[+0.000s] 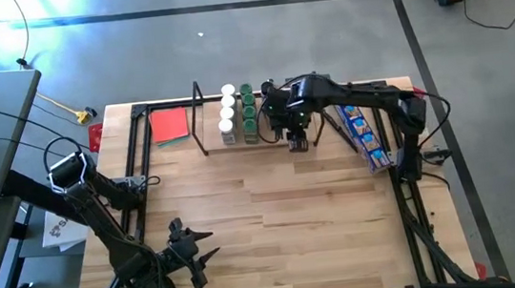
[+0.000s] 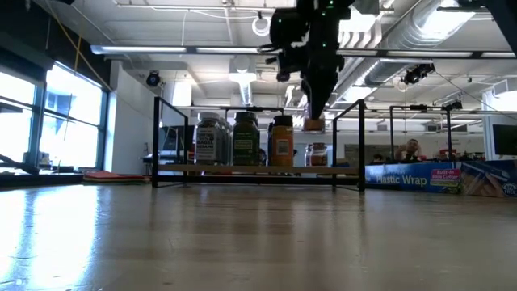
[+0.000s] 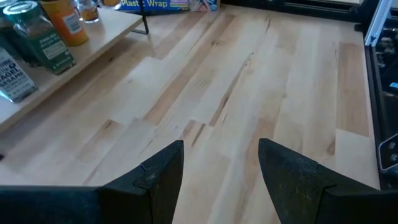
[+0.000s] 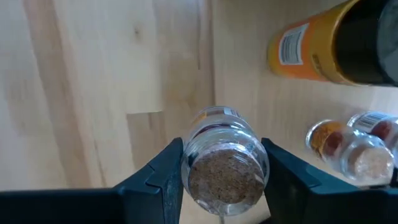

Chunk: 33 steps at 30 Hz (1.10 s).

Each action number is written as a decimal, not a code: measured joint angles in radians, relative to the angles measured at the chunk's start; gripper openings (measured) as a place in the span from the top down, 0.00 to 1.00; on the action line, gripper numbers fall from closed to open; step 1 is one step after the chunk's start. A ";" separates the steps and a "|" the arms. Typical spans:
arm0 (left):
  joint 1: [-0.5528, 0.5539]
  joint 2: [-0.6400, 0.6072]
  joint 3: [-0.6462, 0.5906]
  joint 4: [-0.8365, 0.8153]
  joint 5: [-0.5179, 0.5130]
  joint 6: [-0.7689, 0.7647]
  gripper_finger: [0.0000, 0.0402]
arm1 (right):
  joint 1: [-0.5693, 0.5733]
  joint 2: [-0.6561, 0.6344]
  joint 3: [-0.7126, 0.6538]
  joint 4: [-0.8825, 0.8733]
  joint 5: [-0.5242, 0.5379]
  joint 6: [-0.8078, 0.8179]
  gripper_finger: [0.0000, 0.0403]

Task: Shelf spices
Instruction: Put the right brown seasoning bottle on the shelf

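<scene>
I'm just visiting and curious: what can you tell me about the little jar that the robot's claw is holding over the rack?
The jar is small, round and clear, holding brownish ground spice, with a label band around its body. The right gripper clamps it between two dark fingers, one on each side. It hangs above the shelf, at the front edge, beside an orange jar. Nothing else touches it.

I count four white-topped jars (image 1: 227,113), four green-topped jars (image 1: 248,111), one shelf (image 1: 200,121), one blue box (image 1: 362,135) and one red square (image 1: 169,125).
</scene>
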 joint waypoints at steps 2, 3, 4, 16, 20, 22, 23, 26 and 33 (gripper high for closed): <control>0.004 -0.006 0.000 0.000 0.010 0.010 0.50 | -0.023 0.021 0.000 0.004 0.001 -0.023 0.60; 0.007 -0.008 0.000 -0.001 0.016 0.011 0.50 | -0.033 0.030 0.000 0.004 0.003 -0.029 0.60; 0.007 -0.011 0.000 -0.001 0.022 0.011 0.50 | -0.044 0.038 0.000 0.004 0.002 -0.036 0.60; 0.007 -0.033 0.000 -0.004 0.031 0.011 0.50 | -0.116 0.070 -0.002 0.025 0.004 -0.045 0.58; 0.007 -0.033 0.000 -0.005 0.043 0.011 0.50 | -0.127 0.069 -0.051 0.070 0.004 -0.044 0.58; 0.007 -0.033 0.000 -0.004 0.044 0.011 0.50 | -0.130 0.069 -0.087 0.073 0.004 -0.045 0.58; 0.007 -0.033 0.000 -0.004 0.045 0.011 0.50 | -0.130 0.069 -0.100 0.080 0.004 -0.044 0.58; 0.007 -0.033 0.000 -0.004 0.045 0.011 0.50 | -0.129 0.069 -0.123 0.092 0.004 -0.042 0.58; 0.007 -0.033 0.000 -0.003 0.045 0.011 0.50 | -0.133 0.068 -0.144 0.125 0.005 -0.045 0.58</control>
